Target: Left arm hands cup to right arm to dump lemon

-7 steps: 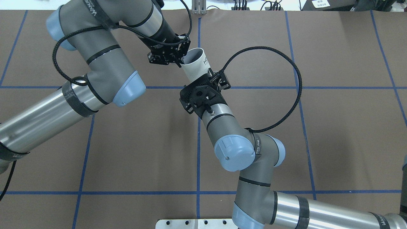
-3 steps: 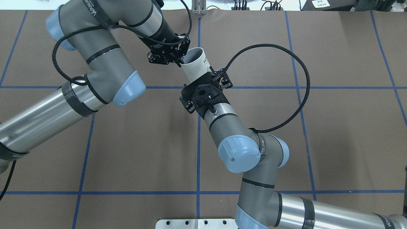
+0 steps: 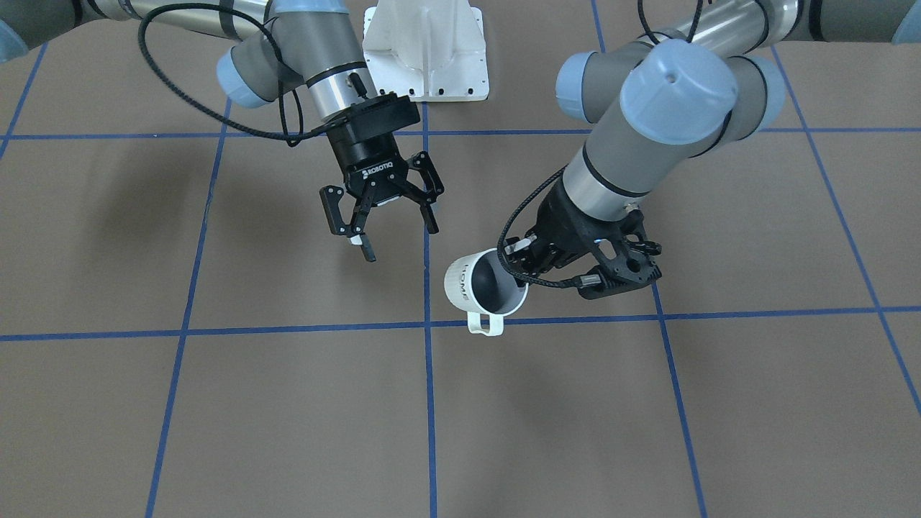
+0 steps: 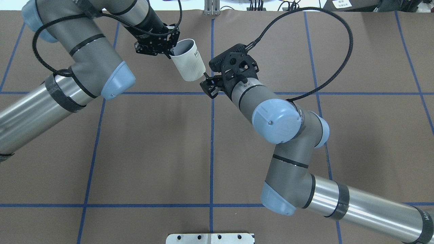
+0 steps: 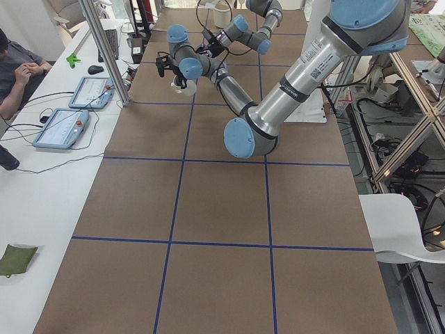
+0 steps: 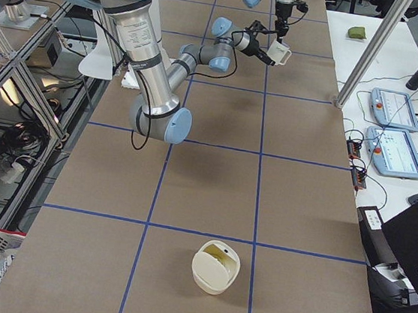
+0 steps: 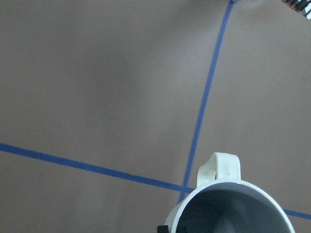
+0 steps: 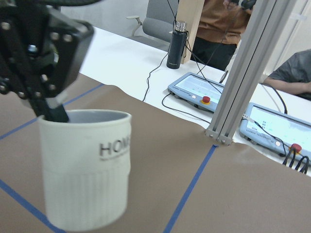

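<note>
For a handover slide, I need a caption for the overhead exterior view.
Left end effector grips the tilted cup by its rim; the open right end effector hangs clear of it.

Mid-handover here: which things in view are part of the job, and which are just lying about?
Job: cup, held at its rim in the left gripper; right gripper, jaws open, apart from it. No lemon visible.
Lying about: cream container (role unclear); tablets; black bottle; green pouch.
</note>
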Tool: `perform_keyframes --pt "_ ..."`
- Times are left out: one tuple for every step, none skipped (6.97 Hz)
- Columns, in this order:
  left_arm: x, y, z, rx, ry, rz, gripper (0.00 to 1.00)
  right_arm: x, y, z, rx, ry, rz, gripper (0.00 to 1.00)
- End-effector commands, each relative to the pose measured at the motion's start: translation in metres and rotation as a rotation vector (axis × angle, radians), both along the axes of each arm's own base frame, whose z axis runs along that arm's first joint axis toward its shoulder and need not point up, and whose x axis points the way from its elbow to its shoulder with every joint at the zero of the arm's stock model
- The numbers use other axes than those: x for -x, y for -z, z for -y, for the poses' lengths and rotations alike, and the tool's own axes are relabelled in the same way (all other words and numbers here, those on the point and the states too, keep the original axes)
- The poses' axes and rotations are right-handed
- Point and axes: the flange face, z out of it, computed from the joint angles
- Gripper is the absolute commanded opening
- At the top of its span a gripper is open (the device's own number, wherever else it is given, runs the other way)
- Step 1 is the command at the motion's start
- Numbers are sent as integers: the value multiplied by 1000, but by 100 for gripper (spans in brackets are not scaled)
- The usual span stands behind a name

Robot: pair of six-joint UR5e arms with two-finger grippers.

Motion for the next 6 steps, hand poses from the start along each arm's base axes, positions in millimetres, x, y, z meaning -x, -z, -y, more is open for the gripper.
perform_keyframes --pt "47 -64 -10 -86 -34 54 0 -26 -22 37 214 97 -29 98" --pt "72 -106 -28 -133 -70 90 0 -47 -36 56 336 207 -58 98" --pt "98 -135 -43 -168 -87 115 0 -73 -55 70 460 321 -57 98" --pt "118 -164 -58 -216 -125 147 0 -106 -76 87 583 368 -57 98" --pt "139 -198 -82 -277 -177 185 0 -127 -91 97 625 356 -72 98" --pt "161 -227 -109 -369 -198 232 0 -144 -107 106 663 331 -102 98"
